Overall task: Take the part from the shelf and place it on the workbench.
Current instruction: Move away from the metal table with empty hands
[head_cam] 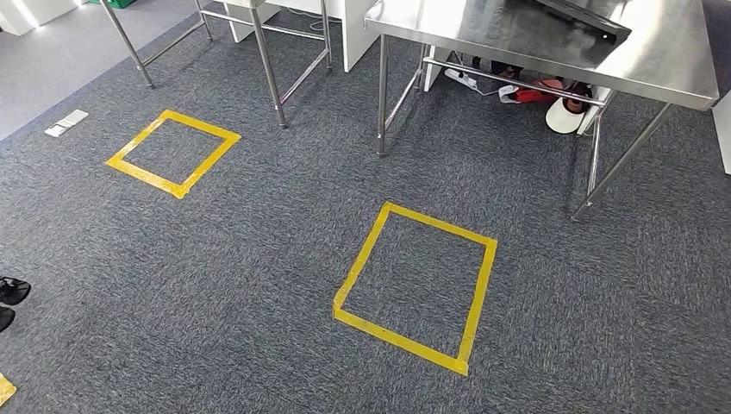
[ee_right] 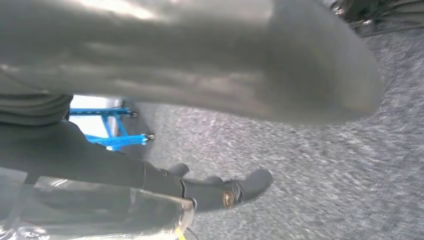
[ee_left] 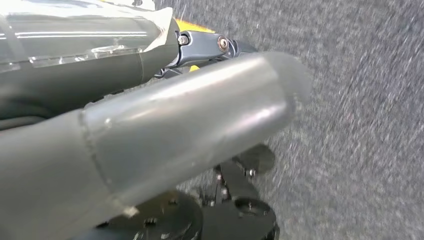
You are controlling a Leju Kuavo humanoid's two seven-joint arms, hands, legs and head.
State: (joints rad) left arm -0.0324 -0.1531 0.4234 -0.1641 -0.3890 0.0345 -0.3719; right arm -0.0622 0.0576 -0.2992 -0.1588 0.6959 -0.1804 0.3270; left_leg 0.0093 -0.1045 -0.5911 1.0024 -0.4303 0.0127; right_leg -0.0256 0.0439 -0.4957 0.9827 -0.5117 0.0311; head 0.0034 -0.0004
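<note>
A steel workbench (head_cam: 552, 43) stands beyond a yellow taped square (head_cam: 416, 287) on grey carpet (head_cam: 259, 259). The left hand (ee_left: 150, 135) and right hand (ee_right: 200, 65) hang over carpet; their grip cannot be told.

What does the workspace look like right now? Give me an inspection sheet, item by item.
Surface: steel workbench, a dark object at its far edge.
Job's things: part nothing seen; shelf nothing seen.
Clutter: red and white items under the workbench.
Hands: left hand and right hand above carpet, nothing seen held.
Cables: white power strip under the workbench.
Surroundings: grey carpet, two yellow tape squares.
</note>
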